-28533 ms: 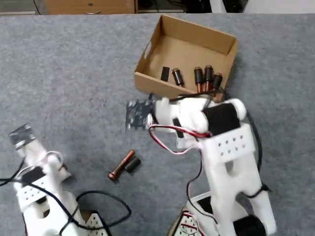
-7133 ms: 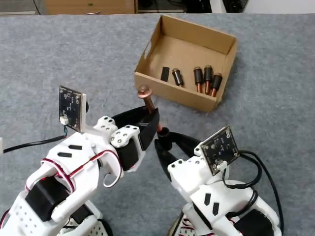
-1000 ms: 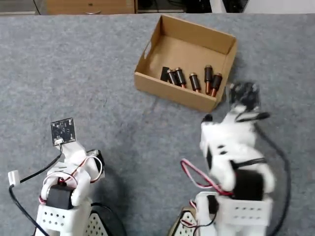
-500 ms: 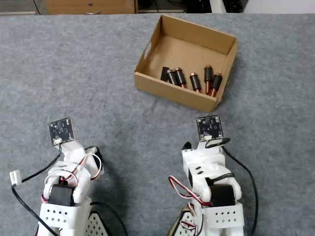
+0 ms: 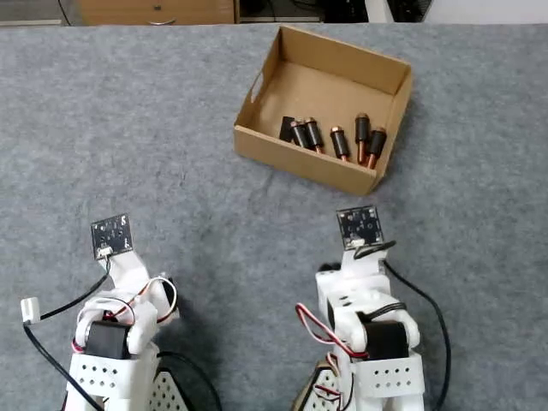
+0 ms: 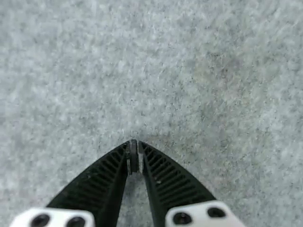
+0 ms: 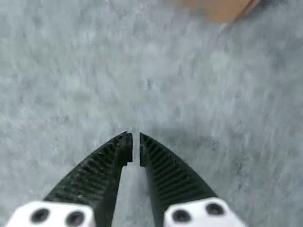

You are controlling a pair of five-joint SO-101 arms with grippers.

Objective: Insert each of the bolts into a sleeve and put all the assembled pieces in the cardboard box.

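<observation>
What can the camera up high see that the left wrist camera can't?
The high view has the cardboard box with assembled pieces inside, plus the left arm and right arm. The left wrist view has the left gripper up close, black fingers pressed together with nothing between. Both share the grey table.

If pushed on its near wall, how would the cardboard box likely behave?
The cardboard box would probably slide rather than tip: it sits low and wide. Its thin walls may flex. The cylindrical assembled pieces inside would likely roll.
</observation>
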